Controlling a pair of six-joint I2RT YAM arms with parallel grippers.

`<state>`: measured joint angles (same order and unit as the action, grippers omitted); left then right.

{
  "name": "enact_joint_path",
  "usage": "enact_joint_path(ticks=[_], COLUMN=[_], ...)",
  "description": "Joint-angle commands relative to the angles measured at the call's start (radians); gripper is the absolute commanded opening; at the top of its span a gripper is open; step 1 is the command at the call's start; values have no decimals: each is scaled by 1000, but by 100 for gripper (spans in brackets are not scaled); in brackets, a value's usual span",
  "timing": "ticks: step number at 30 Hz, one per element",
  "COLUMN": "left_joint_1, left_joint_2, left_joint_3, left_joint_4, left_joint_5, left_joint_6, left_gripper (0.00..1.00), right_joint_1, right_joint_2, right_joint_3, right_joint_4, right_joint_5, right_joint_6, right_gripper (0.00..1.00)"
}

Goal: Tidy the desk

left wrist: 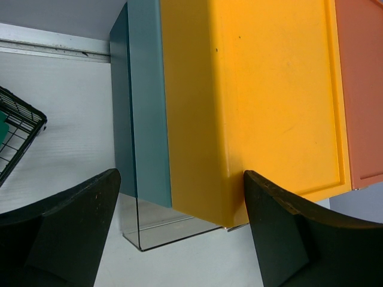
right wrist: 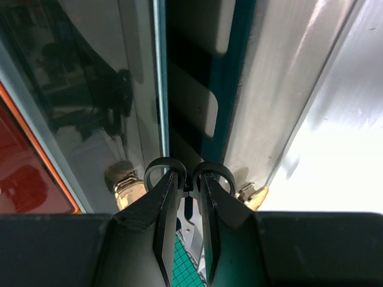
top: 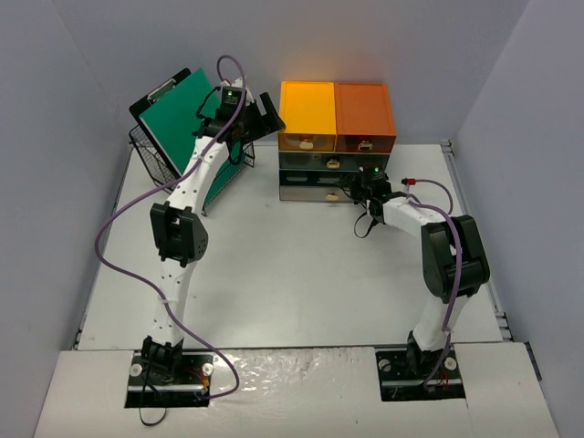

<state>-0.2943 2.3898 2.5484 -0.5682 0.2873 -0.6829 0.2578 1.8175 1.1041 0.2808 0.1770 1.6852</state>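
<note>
The flat white matte desk point(top: 274, 274) sits under everything, with grey-blue walls on three sides.

Closest in, the right hand point(right wrist: 182, 177) is pinched nearly closed, nosed up close to the mirrored front of the teal stacked drawer unit point(top: 319, 178), between two little brass knobs point(right wrist: 125, 186). I can't tell if it's got hold of anything. A green gridded scrap point(right wrist: 188, 269) peeks out low between the fingers. It's lined up on the gap, not on a knob, so a push forward probably goes into the open slot between the drawers.

Further back, the left hand point(left wrist: 181, 197) is wide open and empty, straddling a corner of the yellow plastic bin point(top: 307, 111) on top of the stack. Close from there and I'd bet it catches only the corner, twists the bin, maybe drags it off.

That arm is also right beside the black wire basket point(top: 151, 160) holding the green clipboard point(top: 178, 114). One careless swing could tip it.
</note>
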Motion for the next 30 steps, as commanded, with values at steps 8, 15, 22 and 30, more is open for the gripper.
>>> enact_joint_path(ticks=[8,15,22,30], left_joint_1=[20,20,21,27], left_joint_2=[-35,-37,-36,-44], left_joint_3=[32,30,32,25], left_joint_4=[-114,-121,-127,-134], left_joint_5=[-48,-51,-53,-56], left_joint_6=[44,52,58,66], left_gripper=[79,79,79,79], right_joint_1=[-6,-12,-39,-48], right_joint_2=[-85,-69,15,70], right_joint_3=[44,22,-21,-71], right_joint_4=[61,141,352,455], right_joint_5=[11,-19,-109,-154], right_joint_6=[-50,-55,-65,-70], right_gripper=[0,0,0,0])
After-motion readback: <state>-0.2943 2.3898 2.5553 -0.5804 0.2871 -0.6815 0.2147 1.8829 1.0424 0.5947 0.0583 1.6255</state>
